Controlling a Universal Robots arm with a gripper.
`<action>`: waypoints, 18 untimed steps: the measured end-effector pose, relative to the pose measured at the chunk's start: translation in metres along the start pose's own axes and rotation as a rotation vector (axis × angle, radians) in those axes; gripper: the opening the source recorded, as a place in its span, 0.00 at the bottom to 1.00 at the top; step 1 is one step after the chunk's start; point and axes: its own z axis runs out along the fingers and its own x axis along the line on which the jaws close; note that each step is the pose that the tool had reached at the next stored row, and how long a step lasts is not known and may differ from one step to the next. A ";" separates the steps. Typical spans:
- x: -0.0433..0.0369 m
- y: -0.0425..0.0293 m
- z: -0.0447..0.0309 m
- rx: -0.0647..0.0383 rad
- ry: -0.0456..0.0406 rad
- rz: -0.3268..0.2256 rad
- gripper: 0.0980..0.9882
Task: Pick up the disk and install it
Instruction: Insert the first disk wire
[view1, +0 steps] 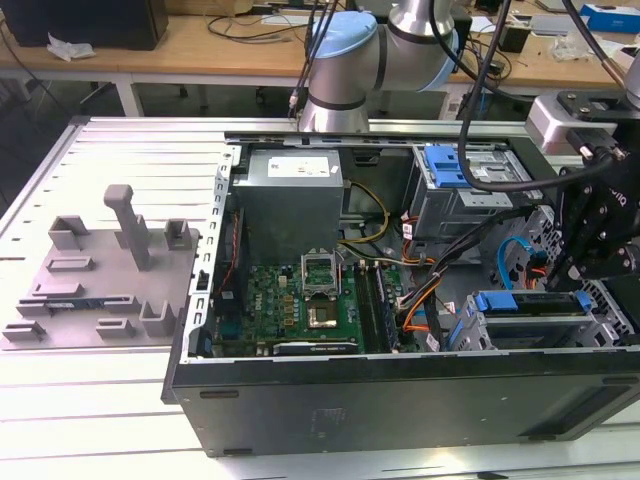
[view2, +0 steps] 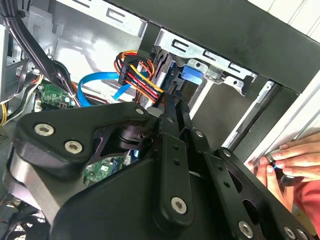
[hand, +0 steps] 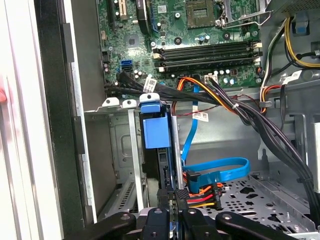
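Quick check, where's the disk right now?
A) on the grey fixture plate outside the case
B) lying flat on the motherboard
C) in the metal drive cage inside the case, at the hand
C: in the first wrist view the disk, in its blue carrier, stands in the metal drive cage, with the hand at its near edge.
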 end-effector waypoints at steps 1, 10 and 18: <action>0.0000 0.0000 0.0000 0.000 0.0000 0.000 0.07; -0.0002 -0.0007 0.0019 0.000 0.0000 0.000 0.07; -0.0004 -0.0007 0.0059 0.000 0.0000 0.000 0.07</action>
